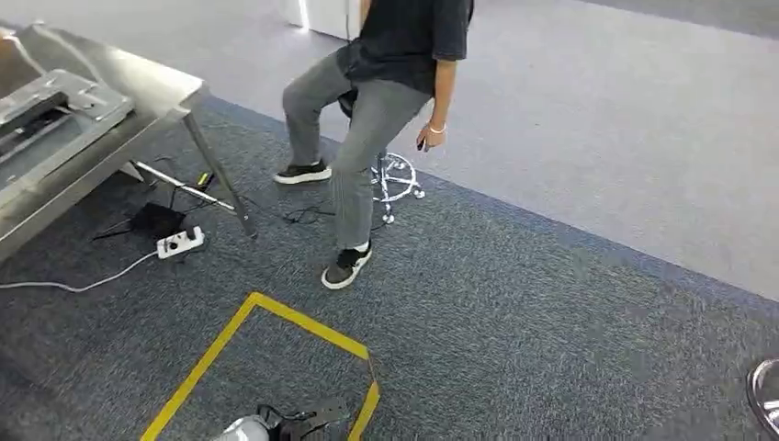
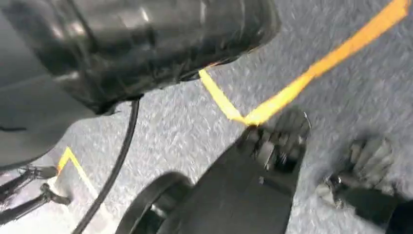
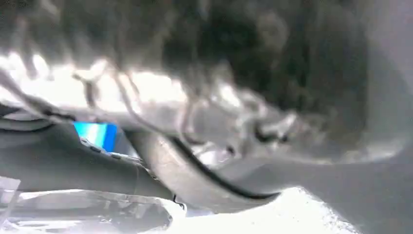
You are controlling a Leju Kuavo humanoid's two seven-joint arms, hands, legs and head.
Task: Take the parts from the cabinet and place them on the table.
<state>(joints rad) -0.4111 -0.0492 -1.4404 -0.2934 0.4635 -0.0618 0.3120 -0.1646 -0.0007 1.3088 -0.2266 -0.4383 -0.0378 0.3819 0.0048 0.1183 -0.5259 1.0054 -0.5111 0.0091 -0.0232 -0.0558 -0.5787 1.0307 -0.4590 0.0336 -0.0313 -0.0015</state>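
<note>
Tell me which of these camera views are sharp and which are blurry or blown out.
Head view: sharp and evenly lit, the steel table showing soft glare. Left wrist view: motion-blurred, the yellow tape smeared on the carpet. Right wrist view: heavily blurred, with blown-out white patches; little can be made out.

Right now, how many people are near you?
1: a person stands ahead on the carpet, right of the steel table, beside a stool base. Others may be outside the view.
</note>
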